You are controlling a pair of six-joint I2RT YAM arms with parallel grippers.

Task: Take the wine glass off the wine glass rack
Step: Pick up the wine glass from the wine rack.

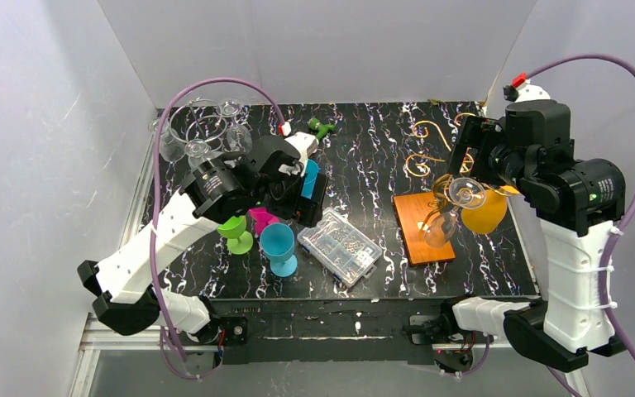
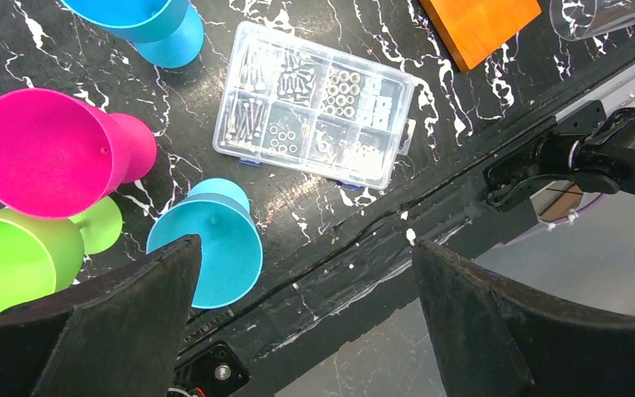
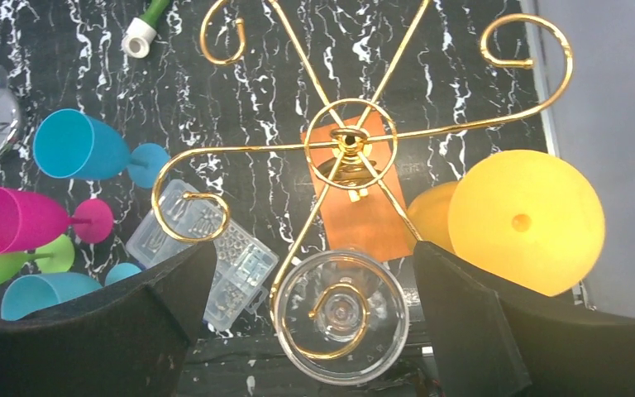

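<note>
**Spotter:** Where's the glass?

**Me:** The clear wine glass (image 3: 341,327) hangs foot-up in the curl at six o'clock from the hub of the wine glass rack (image 3: 349,142). In my wrist view it sits between the fingers of my right gripper (image 3: 310,248), whose jaws are spread wide and empty.

**Spotter:** Neighbours?

**Me:** A yellow wine glass (image 3: 525,222) at four o'clock, just beside it.

**Spotter:** Plan?

**Me:** I'd descend square, pinch the stem below the foot, then slide it out through the curl's mouth rather than lift. My left gripper (image 2: 306,248) is also spread, empty, above the table edge near a pink goblet (image 2: 41,153).
</note>
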